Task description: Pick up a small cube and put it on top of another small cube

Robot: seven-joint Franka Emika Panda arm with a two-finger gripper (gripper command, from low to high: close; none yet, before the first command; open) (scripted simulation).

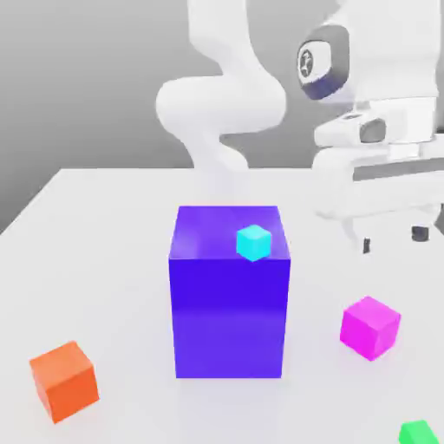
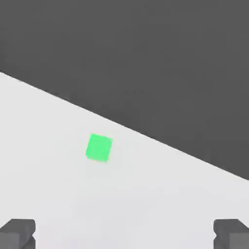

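Judging by how things lie, the task has barely begun: nothing is lifted and nothing is stacked by the arm. The pink cube (image 1: 370, 327) sits on the white tabletop (image 1: 104, 260), toward the exterior view's right, apart from the big blue block (image 1: 229, 295) and well apart from the orange cube (image 1: 64, 380) at the exterior view's left. A tiny cyan cube (image 1: 254, 242) rests on the blue block's top. The claw (image 1: 395, 237) hangs in the air above the tabletop, up behind the pink cube and clear of it. In the hand view its two fingertips (image 2: 18, 232) stand wide apart with nothing between them, and a green cube (image 2: 99, 148) lies on the tabletop below. Left to do, as I read it: come down over the pink cube, grip it, carry it across and set it on another small cube, likely the orange one. No brand, label or writing can be read on any cube; the arm carries a small round emblem, not legible.
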